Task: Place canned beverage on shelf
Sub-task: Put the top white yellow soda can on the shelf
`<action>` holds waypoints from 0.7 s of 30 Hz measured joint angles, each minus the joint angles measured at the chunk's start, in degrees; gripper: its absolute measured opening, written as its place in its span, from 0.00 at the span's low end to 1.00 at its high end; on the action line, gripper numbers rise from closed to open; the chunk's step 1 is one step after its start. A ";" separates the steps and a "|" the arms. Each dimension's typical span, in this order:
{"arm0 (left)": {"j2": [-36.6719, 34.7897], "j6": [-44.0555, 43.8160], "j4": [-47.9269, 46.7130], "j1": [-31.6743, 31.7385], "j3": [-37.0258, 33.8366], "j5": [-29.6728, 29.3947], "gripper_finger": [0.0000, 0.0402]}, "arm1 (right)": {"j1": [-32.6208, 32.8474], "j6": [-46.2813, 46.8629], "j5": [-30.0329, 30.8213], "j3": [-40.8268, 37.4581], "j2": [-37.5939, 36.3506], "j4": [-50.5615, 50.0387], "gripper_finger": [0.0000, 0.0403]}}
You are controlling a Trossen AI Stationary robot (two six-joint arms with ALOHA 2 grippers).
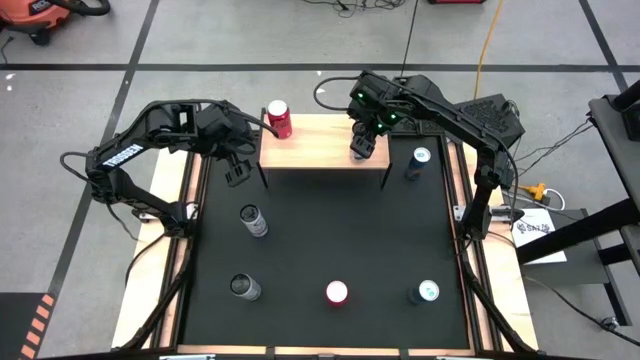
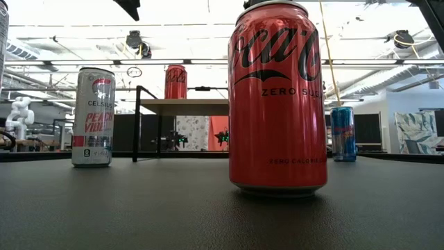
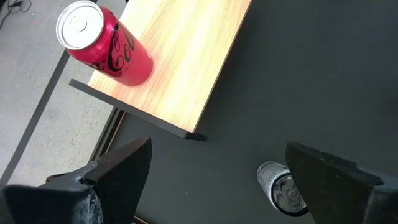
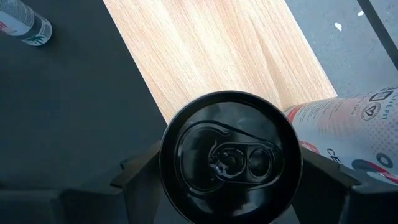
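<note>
The right gripper (image 1: 362, 147) stands above the right half of the shelf (image 1: 320, 152), a small raised platform with a light natural-wood top on thin black metal legs, set at the far edge of the black mat (image 1: 330, 240). In the right wrist view its two dark fingers (image 4: 140, 171) bracket a black-topped can (image 4: 231, 157) on either side, the jaws spread wide to the can's body and apparently closed on it; the can's long axis is vertical, its lid facing the wrist camera. The wood top shows directly beyond the can in that view, so the held can is judged to be over the shelf surface and the coming move to be mainly a straight descent and release. A white-and-pink can body (image 4: 354, 127) also appears just beside the held can in that view; whether it touches cannot be told. A red cola can (image 1: 278, 119) already stands upright on the shelf's left end, well apart from the right gripper. The left gripper (image 1: 237, 170) waits just off the shelf's left front corner, jaws wide apart and holding nothing. The right arm is therefore the working arm.
</note>
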 joint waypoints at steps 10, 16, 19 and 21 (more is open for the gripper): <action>0.00 0.00 0.00 0.00 0.00 0.00 0.93 | 0.15 -0.16 -0.04 0.00 0.00 0.33 0.68; 0.00 0.00 0.00 -0.02 0.00 0.00 0.93 | 0.15 -0.15 -0.10 0.00 0.00 0.24 0.68; 0.00 0.00 -0.02 -0.02 0.00 0.00 0.93 | 0.15 -0.15 -0.12 0.00 0.00 0.16 0.68; 0.00 0.00 -0.01 0.00 0.00 0.00 0.93 | 0.15 -0.10 -0.14 0.00 0.00 0.11 0.68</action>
